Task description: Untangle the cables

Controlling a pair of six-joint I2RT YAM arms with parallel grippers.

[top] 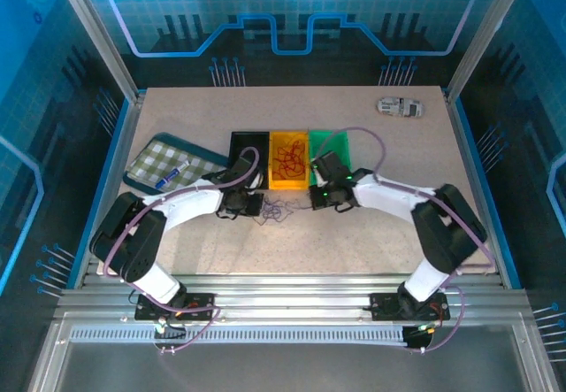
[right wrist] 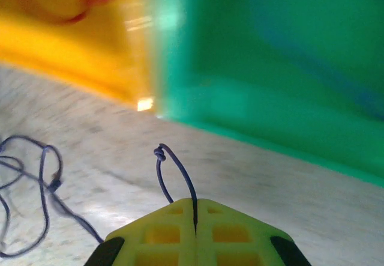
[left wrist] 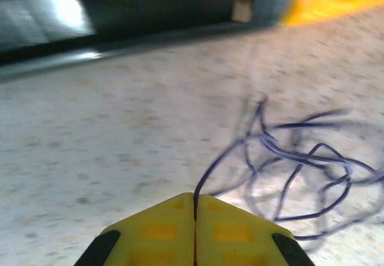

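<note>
Bins [top: 289, 185] stand just behind blue cables [top: 276, 208]

The table [top: 354, 242] is beige with fine grey speckles, and on it stand a black tray [top: 248, 149], an orange tray [top: 287, 182] with red cables [top: 290, 157] inside, and a green tray [top: 340, 144]. A dark blue cable [left wrist: 300, 158] lies on the table, and toward the left edge a cloth [top: 172, 157] has green and white checks, with a blue marker [top: 170, 179] on it. The left gripper [left wrist: 195, 197] and the right gripper [right wrist: 195, 203] are yellow with black sides.
</note>
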